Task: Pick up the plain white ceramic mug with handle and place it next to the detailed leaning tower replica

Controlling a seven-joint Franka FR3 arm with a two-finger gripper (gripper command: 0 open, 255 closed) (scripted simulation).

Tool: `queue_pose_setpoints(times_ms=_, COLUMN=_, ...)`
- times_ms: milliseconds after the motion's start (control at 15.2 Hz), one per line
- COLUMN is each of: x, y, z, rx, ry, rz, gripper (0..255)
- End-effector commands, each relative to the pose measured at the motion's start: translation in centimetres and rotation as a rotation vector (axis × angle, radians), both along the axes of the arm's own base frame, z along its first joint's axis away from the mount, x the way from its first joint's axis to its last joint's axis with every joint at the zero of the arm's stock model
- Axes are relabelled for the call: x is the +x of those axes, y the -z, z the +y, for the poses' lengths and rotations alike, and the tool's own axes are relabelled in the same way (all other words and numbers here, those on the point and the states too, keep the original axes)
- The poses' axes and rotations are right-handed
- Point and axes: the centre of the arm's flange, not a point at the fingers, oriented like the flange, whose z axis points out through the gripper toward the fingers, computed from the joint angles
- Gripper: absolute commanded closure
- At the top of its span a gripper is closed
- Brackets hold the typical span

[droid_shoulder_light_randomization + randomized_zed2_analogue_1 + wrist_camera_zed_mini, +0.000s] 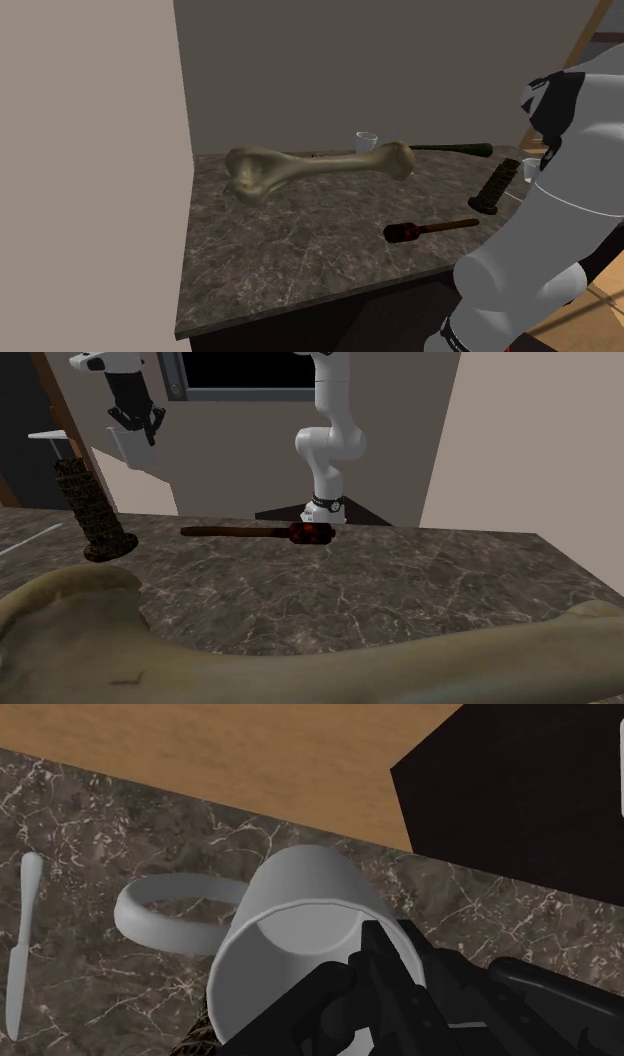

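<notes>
White mug (129, 445) high in gripper (135, 424), apparently near counter (400, 572) edge, above tower (92, 512)

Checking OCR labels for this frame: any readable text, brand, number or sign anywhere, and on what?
No readable text anywhere.
Plain white handled mug in the claw: blank.
Large beige bone: one small dark mark, not legible as text.
Dark patterned leaning tower replica: no lettering.
Dark marbled countertop: veining, no signs.
</notes>
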Motion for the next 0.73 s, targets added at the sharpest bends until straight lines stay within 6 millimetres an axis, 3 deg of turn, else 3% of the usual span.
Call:
queue_pose_setpoints(times_ms=0, x=0.1, y=1.1, z=0.0, rx=-0.001, ry=0.0, rz=0.0, gripper=255)
queue_pose_setpoints(times_ms=660, x=0.1, y=6.4, z=0.0, rx=-0.001, ry=0.0, rz=0.0, gripper=255)
